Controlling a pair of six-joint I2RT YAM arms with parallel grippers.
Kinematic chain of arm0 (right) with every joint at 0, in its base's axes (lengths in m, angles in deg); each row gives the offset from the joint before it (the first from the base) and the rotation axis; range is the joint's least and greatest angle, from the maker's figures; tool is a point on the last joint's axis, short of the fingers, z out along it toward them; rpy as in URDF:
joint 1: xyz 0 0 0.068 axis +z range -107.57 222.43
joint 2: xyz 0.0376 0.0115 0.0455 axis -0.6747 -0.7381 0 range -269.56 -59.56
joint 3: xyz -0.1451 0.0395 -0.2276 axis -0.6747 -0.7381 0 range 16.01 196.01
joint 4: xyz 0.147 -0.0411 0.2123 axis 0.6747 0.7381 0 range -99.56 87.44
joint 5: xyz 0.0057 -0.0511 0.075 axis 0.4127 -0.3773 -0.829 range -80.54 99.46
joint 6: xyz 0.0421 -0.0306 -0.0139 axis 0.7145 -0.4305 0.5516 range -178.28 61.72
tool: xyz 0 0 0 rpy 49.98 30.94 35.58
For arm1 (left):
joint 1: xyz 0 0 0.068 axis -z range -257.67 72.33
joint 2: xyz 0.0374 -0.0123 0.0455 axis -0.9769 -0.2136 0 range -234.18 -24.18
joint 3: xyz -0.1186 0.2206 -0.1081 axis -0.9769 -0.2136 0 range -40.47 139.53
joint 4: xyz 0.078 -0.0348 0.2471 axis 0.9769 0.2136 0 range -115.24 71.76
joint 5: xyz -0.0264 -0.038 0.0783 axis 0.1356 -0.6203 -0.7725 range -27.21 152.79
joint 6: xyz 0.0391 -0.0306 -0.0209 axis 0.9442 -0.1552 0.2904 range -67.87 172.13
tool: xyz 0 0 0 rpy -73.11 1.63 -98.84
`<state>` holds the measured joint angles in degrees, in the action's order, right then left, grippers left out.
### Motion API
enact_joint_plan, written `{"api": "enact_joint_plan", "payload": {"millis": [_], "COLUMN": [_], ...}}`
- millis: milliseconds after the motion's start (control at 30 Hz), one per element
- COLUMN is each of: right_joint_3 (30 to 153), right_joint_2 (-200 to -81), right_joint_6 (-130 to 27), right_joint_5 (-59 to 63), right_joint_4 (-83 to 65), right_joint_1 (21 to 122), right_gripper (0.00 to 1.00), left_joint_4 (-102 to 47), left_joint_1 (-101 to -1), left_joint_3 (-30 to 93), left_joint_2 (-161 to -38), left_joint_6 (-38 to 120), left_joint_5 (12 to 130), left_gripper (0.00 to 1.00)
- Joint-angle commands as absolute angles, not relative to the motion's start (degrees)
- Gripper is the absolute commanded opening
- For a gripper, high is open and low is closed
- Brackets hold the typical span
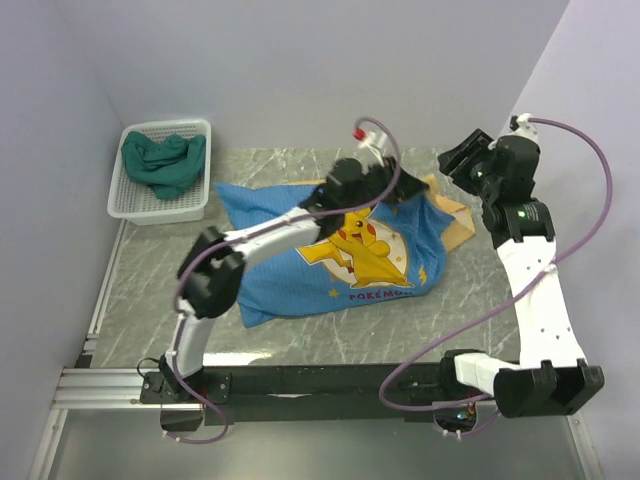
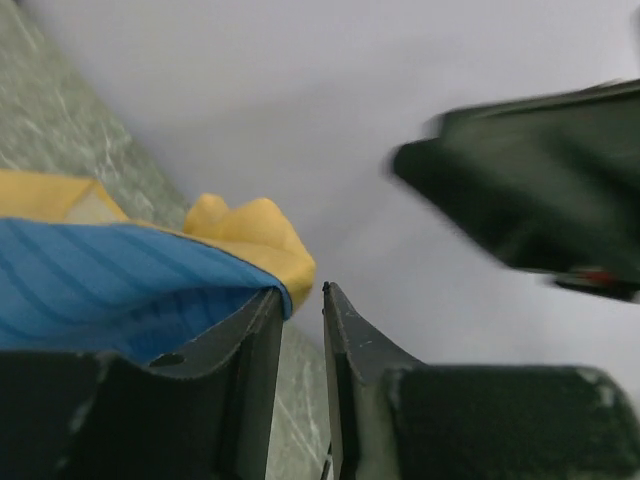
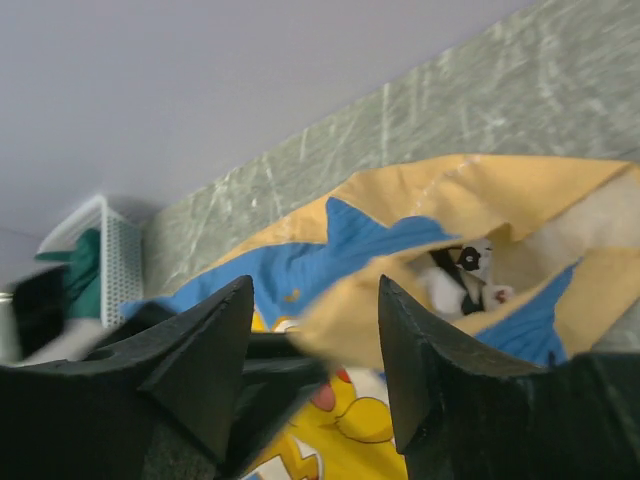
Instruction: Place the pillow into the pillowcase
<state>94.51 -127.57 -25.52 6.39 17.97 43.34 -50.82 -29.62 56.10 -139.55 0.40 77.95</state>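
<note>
The pillowcase [image 1: 290, 275] lies on the table [image 1: 150, 290] with its mouth end lifted into the air, its long axis going from left to right. The print faces up and reads correctly from the near side. Its mouth points to the right and a little away from the arms, and there the yellow inside is turned outward. In the right wrist view a pale, whitish patch shows deep in this mouth. It seems to be the pillow [image 3: 595, 228], and the rest of it is hidden by the cloth.

The left arm rises from its base and bends at the elbow over the near-left corner of the case. Its forearm then reaches diagonally across the blue cloth to the far edge. The left gripper [image 2: 303, 292] has its fingers [image 2: 250, 370] only a little apart. The narrow gap between them looks free, and the blue and yellow hem touches the tip of one finger from outside.

The right arm stretches along the right side of the table, with its wrist turned left toward the mouth. The right gripper [image 3: 315, 290] stands wide apart and clamps nothing. The blurred yellow hem shows in the gap between the fingers.

A white basket [image 1: 135, 205] stands at the far left, well apart from the case. A green cloth [image 1: 165, 163] lies crumpled in it.
</note>
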Motion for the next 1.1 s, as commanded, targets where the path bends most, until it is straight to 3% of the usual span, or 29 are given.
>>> {"api": "enact_joint_plan", "payload": {"millis": [0, 267, 300, 400, 500, 633, 700, 833, 967, 1067], "right_joint_3": [94.0, 90.9, 90.1, 87.0, 84.2, 77.1, 74.0, 70.8, 74.0, 78.0], "right_joint_2": [-122.1, -120.4, -120.6, -121.6, -123.4, -123.7, -123.7, -128.3, -135.4, -142.4], "right_joint_6": [-29.7, -30.5, -30.3, -29.4, -28.8, -28.2, -27.8, -27.5, -28.5, -29.5], "right_joint_5": [14.5, 12.1, 10.7, 6.1, 4.2, 3.5, 3.9, 4.8, 8.6, 9.4], "right_joint_4": [19.7, 18.4, 16.7, 13.9, 12.3, 8.9, 6.0, 3.6, 2.5, 2.3], "right_joint_1": [42.7, 40.3, 40.3, 40.3, 40.3, 41.2, 41.6, 43.6, 46.9, 48.4], "right_gripper": [0.63, 0.69, 0.69, 0.71, 0.71, 0.72, 0.73, 0.76, 0.79, 0.80], "left_joint_4": [-57.0, -46.0, -43.0, -33.2, -28.8, -23.4, -19.3, -12.0, -6.0, -6.0], "left_joint_1": [-26.7, -27.2, -28.0, -32.2, -38.1, -42.3, -41.3, -40.8, -41.3, -41.9], "left_joint_3": [64.7, 81.7, 82.7, 89.2, 87.4, 68.8, 60.4, 33.4, 17.0, 8.4], "left_joint_2": [-147.0, -156.5, -156.6, -157.6, -154.7, -141.6, -130.5, -112.3, -97.5, -92.9], "left_joint_6": [0.2, 2.5, 2.6, 2.1, -0.5, 1.7, 1.8, -6.5, -11.0, -11.6], "left_joint_5": [77.2, 71.6, 70.8, 68.7, 70.8, 63.2, 49.4, 34.1, 29.0, 29.4], "left_gripper": [0.31, 0.35, 0.47, 0.63, 0.74, 0.77, 0.80, 0.87, 0.91, 0.91]}}
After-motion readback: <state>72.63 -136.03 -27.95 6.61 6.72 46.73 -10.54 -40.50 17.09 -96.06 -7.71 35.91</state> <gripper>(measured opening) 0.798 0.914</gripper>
